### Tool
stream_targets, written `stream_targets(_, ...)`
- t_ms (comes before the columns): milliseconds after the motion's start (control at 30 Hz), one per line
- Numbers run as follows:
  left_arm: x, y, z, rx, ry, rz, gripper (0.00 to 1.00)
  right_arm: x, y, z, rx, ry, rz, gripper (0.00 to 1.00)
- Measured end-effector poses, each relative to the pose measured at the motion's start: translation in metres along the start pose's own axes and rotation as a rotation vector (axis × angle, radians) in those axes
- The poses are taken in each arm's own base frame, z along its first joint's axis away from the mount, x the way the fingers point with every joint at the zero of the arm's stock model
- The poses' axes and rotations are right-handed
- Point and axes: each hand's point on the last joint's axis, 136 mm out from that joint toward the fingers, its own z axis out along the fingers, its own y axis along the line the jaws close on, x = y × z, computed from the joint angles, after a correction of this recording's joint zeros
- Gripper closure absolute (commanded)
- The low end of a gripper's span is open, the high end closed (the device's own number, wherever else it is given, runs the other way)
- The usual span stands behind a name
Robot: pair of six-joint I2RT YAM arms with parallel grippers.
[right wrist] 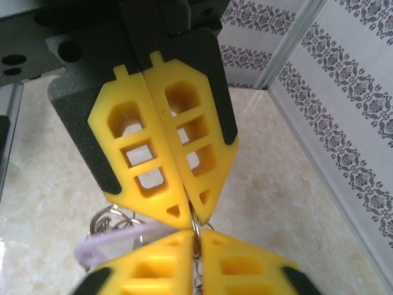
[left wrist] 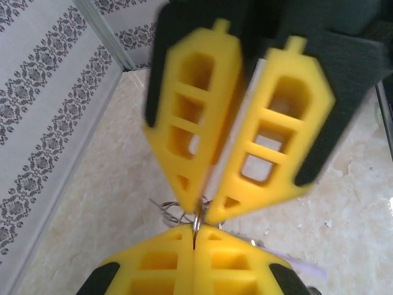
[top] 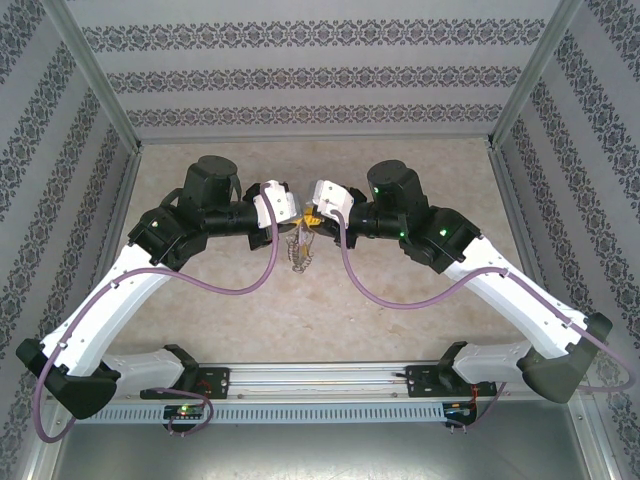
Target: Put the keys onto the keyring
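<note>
Both grippers meet tip to tip above the middle of the table. My left gripper (top: 298, 213) (left wrist: 195, 232) is shut on the thin grey keyring (left wrist: 197, 222), which stands edge-on between its yellow pads. My right gripper (top: 314, 213) (right wrist: 195, 232) is slightly open around the same keyring (right wrist: 195, 222) from the opposite side. Small silvery keys (top: 300, 252) (left wrist: 167, 212) hang in a bunch below the fingertips. A pale lilac key head (right wrist: 104, 244) lies beside the right fingers (right wrist: 153, 258); I cannot tell whether it is on the ring.
The beige marbled tabletop (top: 400, 300) lies below the hanging bunch. Patterned walls (top: 320, 80) with metal corner posts (top: 100, 75) close in the back and sides. Purple cables (top: 250, 285) loop from each arm.
</note>
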Motion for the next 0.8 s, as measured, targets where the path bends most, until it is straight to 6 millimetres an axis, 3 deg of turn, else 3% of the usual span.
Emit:
stream_targets(133, -0.002, -0.003, 0.000, 0.015, -0.011, -0.010, 1.00, 0.001, 0.003, -0.004, 0.005, -0.017, 0.002, 0.71)
stream_targets(433, -0.008, -0.006, 0.000, 0.040, -0.042, -0.040, 1.00, 0.006, 0.003, -0.012, 0.013, -0.042, 0.058, 0.72)
stream_targets(667, -0.009, -0.006, 0.000, 0.043, -0.049, -0.051, 1.00, 0.007, 0.008, -0.015, -0.008, -0.079, 0.122, 0.64)
stream_targets(800, -0.011, -0.006, 0.000, 0.041, -0.057, -0.051, 1.00, 0.004, 0.015, -0.023, -0.024, -0.109, 0.158, 0.64)
